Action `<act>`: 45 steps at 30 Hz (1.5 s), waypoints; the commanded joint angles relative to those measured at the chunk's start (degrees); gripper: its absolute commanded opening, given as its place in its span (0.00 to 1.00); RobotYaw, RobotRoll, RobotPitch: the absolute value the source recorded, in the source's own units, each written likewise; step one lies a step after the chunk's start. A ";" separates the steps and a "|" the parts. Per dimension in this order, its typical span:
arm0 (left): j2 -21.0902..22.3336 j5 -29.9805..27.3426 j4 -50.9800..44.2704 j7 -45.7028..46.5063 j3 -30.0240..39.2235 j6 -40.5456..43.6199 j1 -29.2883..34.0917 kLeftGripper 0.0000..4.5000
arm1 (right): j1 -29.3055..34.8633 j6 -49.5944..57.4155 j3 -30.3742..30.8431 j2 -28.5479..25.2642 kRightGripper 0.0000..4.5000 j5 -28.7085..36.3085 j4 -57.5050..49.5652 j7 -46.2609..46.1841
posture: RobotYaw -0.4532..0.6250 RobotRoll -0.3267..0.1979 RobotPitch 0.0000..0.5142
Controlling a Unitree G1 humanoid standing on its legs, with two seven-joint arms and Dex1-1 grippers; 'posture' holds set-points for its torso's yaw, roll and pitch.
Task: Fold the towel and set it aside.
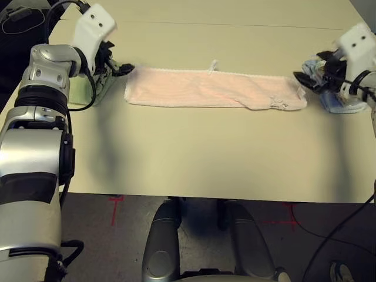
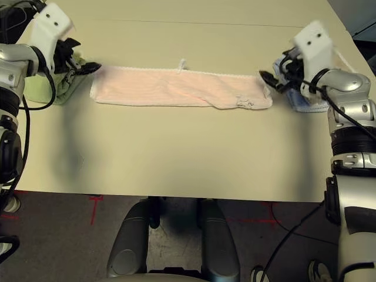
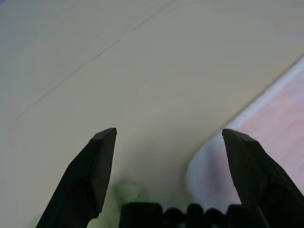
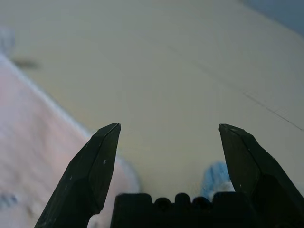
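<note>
On the beige tabletop (image 1: 194, 158) the towel (image 1: 211, 89) lies as a long strip between the left end effector (image 1: 126, 70) and right end effector (image 2: 267, 77), both wide open and empty; its ends should be gripped evenly before the next fold.

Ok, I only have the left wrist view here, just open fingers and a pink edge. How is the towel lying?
Observer: The towel lies flat as a long strip across the table, folded lengthwise.
Operator: Where's the right gripper?
Observer: The right gripper is at the towel's right end, open and holding nothing.
Operator: Anything else near the ends?
Observer: A green towel lies beside the left gripper, and a blue cloth lies under the right one.
</note>
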 commanded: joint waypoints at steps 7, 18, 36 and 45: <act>-3.06 -10.14 -15.54 -5.74 6.70 9.64 10.25 1.00 | 8.73 8.09 -8.89 6.53 0.99 11.14 -11.04 -5.88 | 0.43 0.62 0.58; -8.18 -16.52 -32.51 3.22 12.15 14.58 22.19 1.00 | 14.26 5.76 -8.05 8.57 0.99 11.28 -17.22 -7.45 | 0.43 0.62 0.58; -14.04 -16.77 -49.07 23.64 14.48 14.30 35.06 1.00 | 18.95 6.47 -7.87 14.55 0.99 10.17 -25.91 -19.69 | 0.44 0.62 0.56; -13.20 -21.68 -53.58 17.91 13.27 18.31 37.41 1.00 | 19.88 10.04 -7.39 14.67 0.99 12.38 -27.78 -17.91 | 0.45 0.62 0.56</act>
